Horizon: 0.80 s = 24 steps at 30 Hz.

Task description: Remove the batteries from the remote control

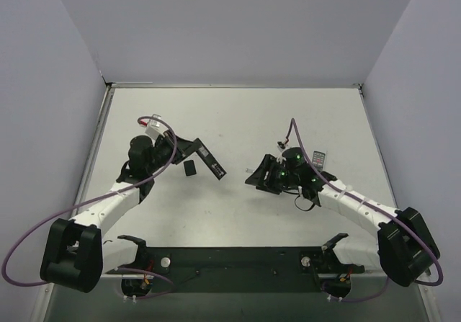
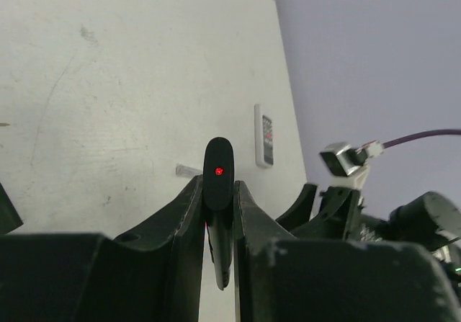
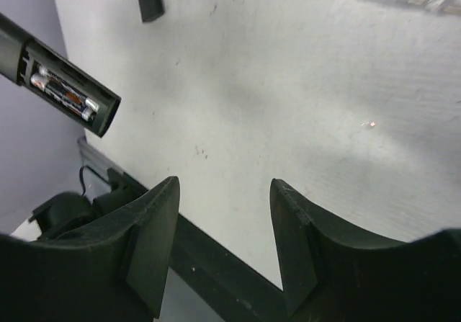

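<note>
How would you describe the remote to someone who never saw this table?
Find the left arm on the white table. Its hand grips the remote: a slim black bar pointing toward the table's middle. Unlike the small black square lying beside it, its open back shows batteries.

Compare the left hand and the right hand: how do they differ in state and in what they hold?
The left hand is shut on the remote control, while the right hand holds nothing. The left hand is closed narrowly around the slim remote; the right hand stands half open, with only the table showing through its gap. Shared: both are black two-finger hands poised above the table.
</note>
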Motion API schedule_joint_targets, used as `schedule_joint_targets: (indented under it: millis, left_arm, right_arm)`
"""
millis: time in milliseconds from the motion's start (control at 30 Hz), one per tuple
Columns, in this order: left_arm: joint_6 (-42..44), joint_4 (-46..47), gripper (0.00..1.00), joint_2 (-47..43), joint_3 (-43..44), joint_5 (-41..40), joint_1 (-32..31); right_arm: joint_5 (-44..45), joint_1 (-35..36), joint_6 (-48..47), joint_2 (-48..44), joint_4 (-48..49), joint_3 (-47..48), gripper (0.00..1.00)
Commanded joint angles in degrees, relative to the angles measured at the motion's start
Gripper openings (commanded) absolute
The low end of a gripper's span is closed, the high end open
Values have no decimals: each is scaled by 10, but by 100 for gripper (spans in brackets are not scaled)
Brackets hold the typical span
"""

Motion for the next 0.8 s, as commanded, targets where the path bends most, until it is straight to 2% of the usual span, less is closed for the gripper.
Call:
schedule_joint_targets:
  millis: [0,33,67,167,367,433,567,767]
  left_arm:
    - [99,-163,0,34,103,86,12]
    - [110,-201,0,56,114,103,12]
    - [118,-211,0,67,123,122,11]
    - [129,-221,0,100,135,195,12]
    - [156,-241,0,81,116,205,13]
    - [175,-259,0,70,113,199,14]
    - [180,-262,0,61,95,209,14]
    - [162,-230,0,54,82,225,14]
  right_arm:
    - [165,-7,-10,12,-196,110,48]
    - [223,-8,16,43,-264,131,45]
    - [231,-11,58,61,-288,173,44]
    - [211,-19,104,138,-327,235,40]
    - [193,-23,186,281,-409,344,38]
    - [191,-23,213,314,-426,369,41]
    - [194,-23,265,343,-444,381,47]
    - [209,-25,281,355,-449,395,48]
